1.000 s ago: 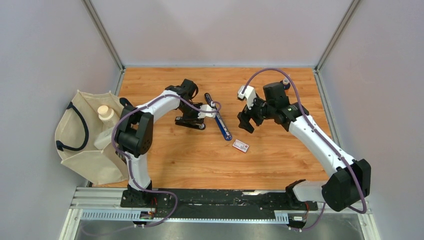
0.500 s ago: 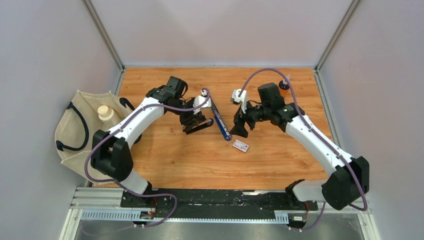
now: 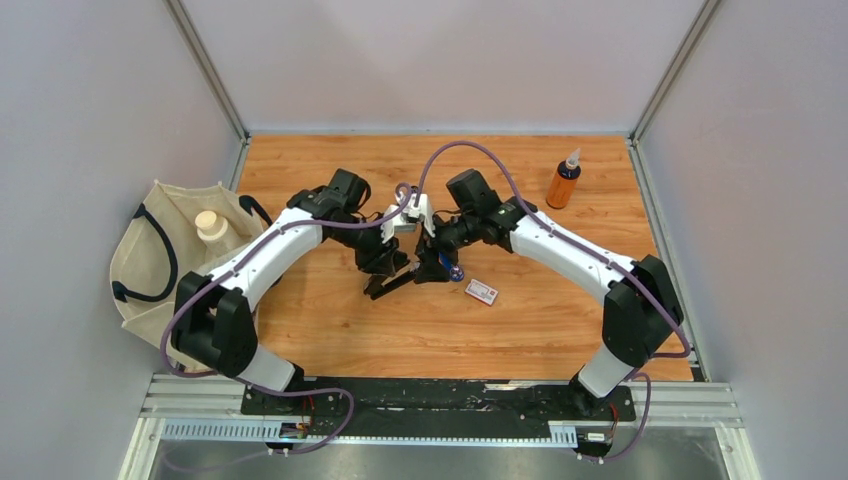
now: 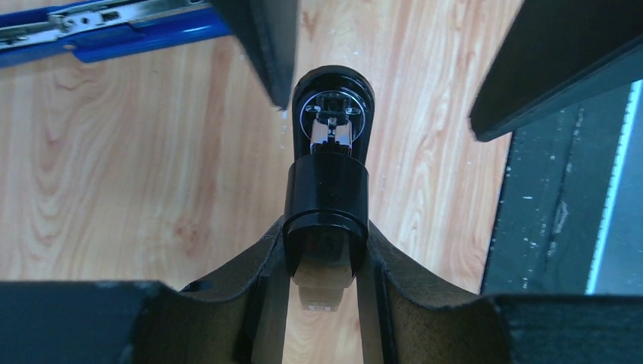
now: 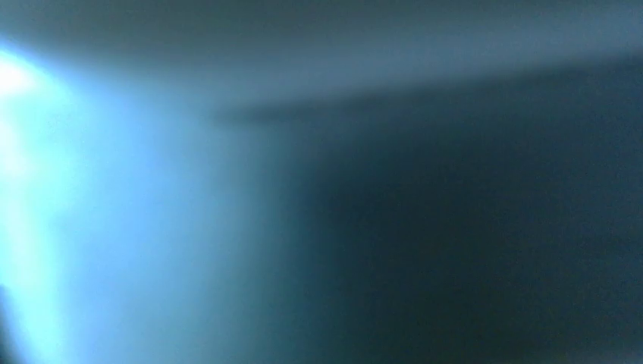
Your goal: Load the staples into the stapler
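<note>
The staples lie on the table, just right of the stapler. The left claw grips the stapler's black arm. The right claw crowds its free end, jaws unreadable. A bottle stands far right and a bag lies left.

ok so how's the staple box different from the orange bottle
The staple box is white and red, lying flat; the orange bottle stands upright, taller. The staple box sits near the middle; the orange bottle stands at the far right. Neither is held.
</note>
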